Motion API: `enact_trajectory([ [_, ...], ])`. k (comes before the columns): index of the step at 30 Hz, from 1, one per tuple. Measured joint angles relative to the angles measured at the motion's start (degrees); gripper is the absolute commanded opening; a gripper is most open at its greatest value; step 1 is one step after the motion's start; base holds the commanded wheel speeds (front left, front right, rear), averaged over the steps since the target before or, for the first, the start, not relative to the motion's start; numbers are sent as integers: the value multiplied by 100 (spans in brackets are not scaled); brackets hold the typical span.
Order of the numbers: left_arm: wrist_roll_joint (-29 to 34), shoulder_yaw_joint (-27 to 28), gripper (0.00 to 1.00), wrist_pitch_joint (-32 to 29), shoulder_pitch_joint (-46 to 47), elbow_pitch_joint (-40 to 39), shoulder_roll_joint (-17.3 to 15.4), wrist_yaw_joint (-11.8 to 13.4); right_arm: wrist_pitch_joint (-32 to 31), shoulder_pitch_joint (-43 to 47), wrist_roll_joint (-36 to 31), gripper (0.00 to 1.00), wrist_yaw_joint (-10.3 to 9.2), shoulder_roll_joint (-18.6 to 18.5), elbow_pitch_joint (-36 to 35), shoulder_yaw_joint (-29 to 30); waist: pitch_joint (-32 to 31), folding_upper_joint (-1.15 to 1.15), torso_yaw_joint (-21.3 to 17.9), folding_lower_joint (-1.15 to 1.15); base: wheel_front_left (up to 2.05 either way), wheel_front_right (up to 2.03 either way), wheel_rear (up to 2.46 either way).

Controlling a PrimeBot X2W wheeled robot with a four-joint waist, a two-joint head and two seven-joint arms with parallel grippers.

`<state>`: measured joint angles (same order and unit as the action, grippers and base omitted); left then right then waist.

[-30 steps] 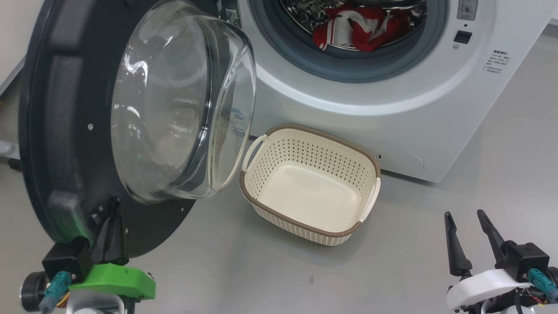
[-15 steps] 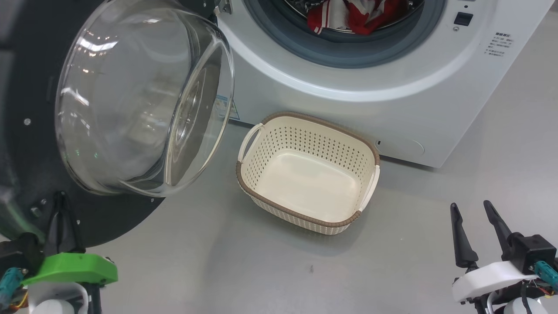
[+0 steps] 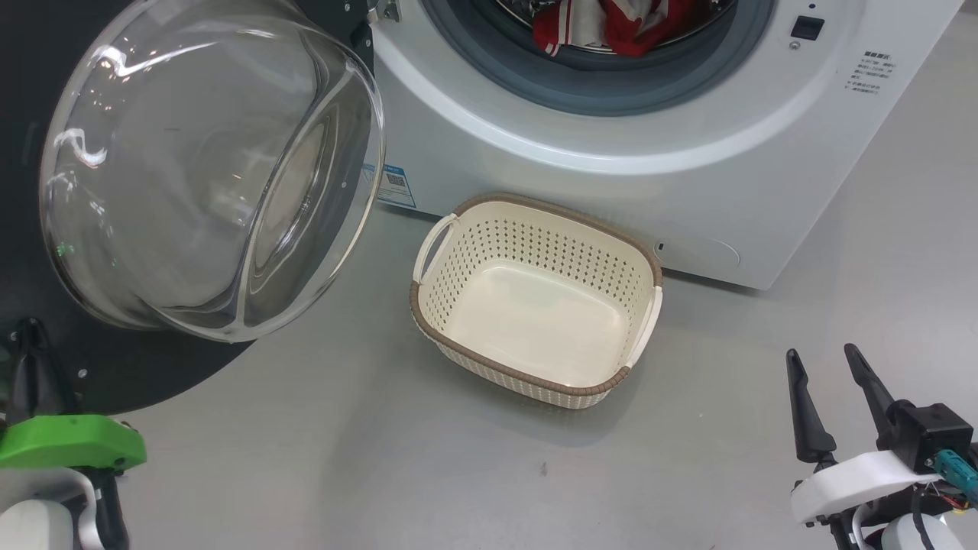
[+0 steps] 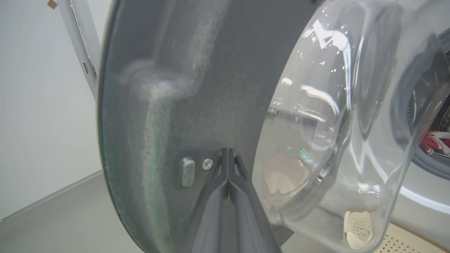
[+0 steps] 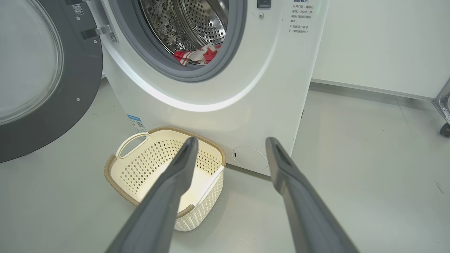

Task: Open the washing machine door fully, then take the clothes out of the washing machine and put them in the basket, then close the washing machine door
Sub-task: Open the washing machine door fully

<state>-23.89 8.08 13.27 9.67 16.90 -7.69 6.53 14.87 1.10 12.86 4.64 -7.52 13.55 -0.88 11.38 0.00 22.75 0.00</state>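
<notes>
The washing machine (image 3: 611, 176) stands open, its door (image 3: 191, 176) swung wide to its left. The basket (image 3: 535, 256) sits empty at the machine's front. The clothes (image 3: 611, 23) lie in its drum, not yet removed. Left gripper (image 4: 227, 151): closed, at the door's inner face. Right gripper (image 3: 820, 351): open, empty.

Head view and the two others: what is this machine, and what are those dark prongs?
These are a wheeled two-armed robot's cameras: one on its head, one on each wrist. The prongs are its grippers. The left gripper is shut, tips at the inside of the large round black washing machine door, which stands open. The right gripper is open, holding nothing. On the grey floor sits a small cream perforated basket, empty, before the big white washing machine. Bright red and white clothes lie in its steel drum.
</notes>
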Motion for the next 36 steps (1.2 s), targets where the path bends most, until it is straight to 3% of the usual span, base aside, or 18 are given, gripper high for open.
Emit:
enact_trajectory([
  [17,-24,147,0,93,233,494,-69,0,0,-71,-34,100,34,33,110,-22,-70,0,-98,0,0,0,0],
  [36,318,-249,0,118,-299,94,277,-109,0,-110,-34,100,80,209,224,-58,-405,0,-317,0,0,0,0],
])
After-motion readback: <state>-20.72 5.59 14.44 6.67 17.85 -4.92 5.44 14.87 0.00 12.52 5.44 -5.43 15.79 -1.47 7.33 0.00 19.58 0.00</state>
